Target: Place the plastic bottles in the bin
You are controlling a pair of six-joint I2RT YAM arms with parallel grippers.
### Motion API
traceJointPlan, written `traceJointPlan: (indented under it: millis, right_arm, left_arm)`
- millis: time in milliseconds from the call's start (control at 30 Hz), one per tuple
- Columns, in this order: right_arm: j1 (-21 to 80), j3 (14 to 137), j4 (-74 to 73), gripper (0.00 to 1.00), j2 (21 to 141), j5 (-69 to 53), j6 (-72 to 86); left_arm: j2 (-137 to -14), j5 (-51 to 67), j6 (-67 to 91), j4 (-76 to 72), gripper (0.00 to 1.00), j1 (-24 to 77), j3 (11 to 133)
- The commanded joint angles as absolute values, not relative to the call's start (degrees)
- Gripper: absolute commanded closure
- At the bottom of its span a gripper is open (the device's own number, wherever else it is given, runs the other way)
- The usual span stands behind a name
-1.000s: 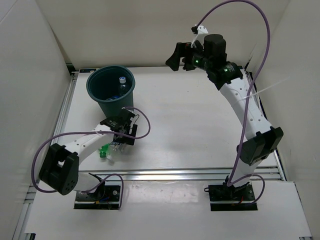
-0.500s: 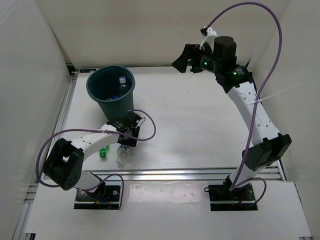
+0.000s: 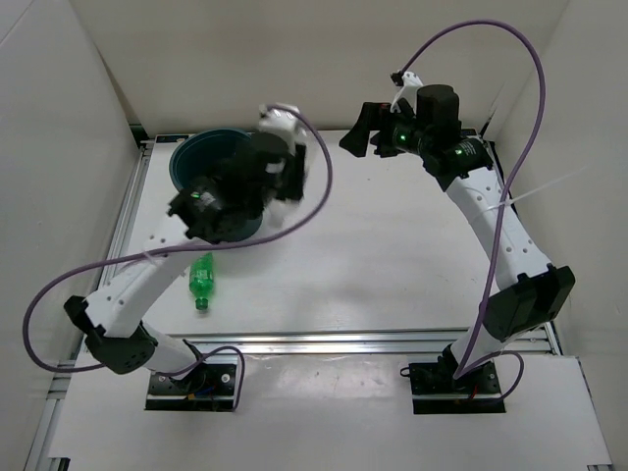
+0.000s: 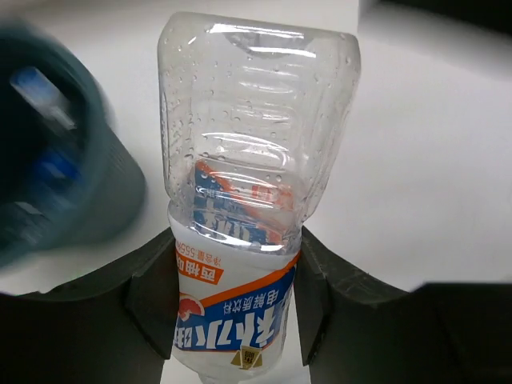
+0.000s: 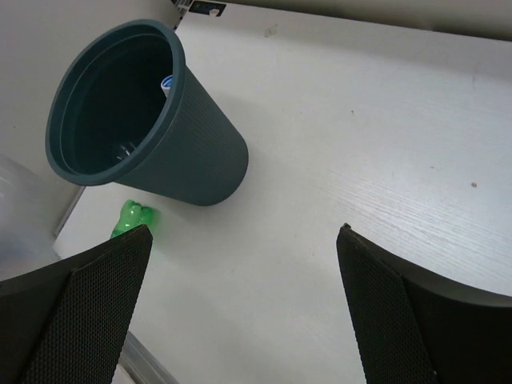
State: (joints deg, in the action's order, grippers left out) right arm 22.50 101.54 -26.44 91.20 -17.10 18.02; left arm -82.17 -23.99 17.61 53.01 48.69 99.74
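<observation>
Workspace seen from three cameras, with my two arms over a white table (image 3: 392, 255). My left gripper (image 4: 236, 300) is clamped tight on a clear bottle (image 4: 256, 160) with a white, blue and orange label. Its dark fingers (image 4: 148, 296) press the labelled part from both sides, and the bottle's ribbed, droplet-speckled base end points toward the wrist camera. In the overhead view this arm is up off the table, its wrist blurred and partly covering the right side of the bin (image 3: 191, 152). In the left wrist view the bin sits blurred to the left of the held bottle, with bare white table behind the bottle itself, so I read the bottle as in the air just beside the bin. The bin is a dark teal bucket standing upright at the far left of the table. Inside it I can make out at least one blue-capped bottle (image 5: 166, 82); how many lie in there I cannot tell. A green bottle (image 3: 202, 278) lies on its side on the table, near the bin's base on the side toward my arm bases. My right gripper (image 5: 244, 236) hangs high over the far side of the table, well apart from the bin, its jaws spread wide with nothing between them.
</observation>
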Motion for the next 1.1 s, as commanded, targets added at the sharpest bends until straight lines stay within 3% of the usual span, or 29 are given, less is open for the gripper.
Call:
traceJointPlan:
  millis: [0, 100, 333, 367, 433, 500, 700, 867, 933, 1067]
  right_arm:
    - [22.2, 101.6, -24.9, 0.0, 88.5, -18.5, 17.8]
    - [22.2, 104.1, -25.5, 0.0, 89.2, -20.0, 19.1]
    - [22.2, 103.8, -26.0, 0.0, 87.2, -22.1, 20.6]
    - [22.2, 103.0, -26.6, 0.0, 86.6, -22.1, 20.6]
    - [22.2, 101.5, -27.3, 0.0, 84.8, -21.0, 19.3]
    - [22.2, 99.4, -27.9, 0.0, 83.2, -19.9, 17.9]
    - [22.2, 95.5, -28.4, 0.0, 81.1, -18.0, 16.5]
    - [22.2, 93.9, -28.4, 0.0, 81.1, -18.0, 16.5]
    - [22.2, 93.9, -28.4, 0.0, 81.1, -18.6, 16.5]
    - [22.2, 93.9, -28.4, 0.0, 82.2, -19.2, 16.5]
  left_arm:
    - [-83.1, -42.8, 7.2, 49.9, 0.59, 44.3, 110.1]
    - [-84.8, -44.0, 2.0, 39.7, 0.57, 35.5, 110.2]
    - [-92.0, -40.4, 9.2, 37.5, 0.54, 18.5, 109.7]
    - [-93.0, -39.8, 9.8, 37.5, 0.36, 17.6, 109.7]
    - [-92.5, -39.8, 11.6, 37.5, 0.1, 17.0, 108.4]
    - [-89.8, -39.5, 12.3, 37.5, 0.0, 17.0, 107.1]
    - [-78.2, -40.6, 15.2, 37.5, 0.0, 18.3, 99.8]
    - [-59.9, -44.2, 25.6, 37.5, 0.0, 17.8, 73.3]
    - [-54.9, -40.5, 27.9, 37.5, 0.0, 17.8, 63.1]
    - [-47.2, -32.7, 29.4, 40.6, 0.0, 16.5, 55.5]
